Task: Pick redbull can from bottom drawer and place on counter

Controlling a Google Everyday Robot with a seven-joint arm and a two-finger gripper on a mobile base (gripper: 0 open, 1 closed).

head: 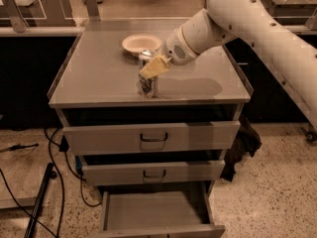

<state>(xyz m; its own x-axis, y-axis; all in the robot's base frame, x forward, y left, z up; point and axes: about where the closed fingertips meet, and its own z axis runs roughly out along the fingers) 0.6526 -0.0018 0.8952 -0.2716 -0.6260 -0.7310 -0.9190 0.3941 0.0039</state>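
The redbull can point(147, 87) stands upright on the counter point(99, 78), near its front edge at the middle. My gripper point(148, 69) reaches in from the right on the white arm point(237, 14) and is opening at the can's upper part. One pale yellow finger point(155, 66) lies across the can's front and the other is hidden behind it. The bottom drawer point(153, 212) is pulled open below, with a bare grey floor.
A shallow cream bowl point(141, 43) sits on the counter just behind the can. The two upper drawers point(153, 138) are slightly open. Black cables point(54, 182) trail on the floor at the left. Dark cloth point(242, 143) hangs at the cabinet's right side.
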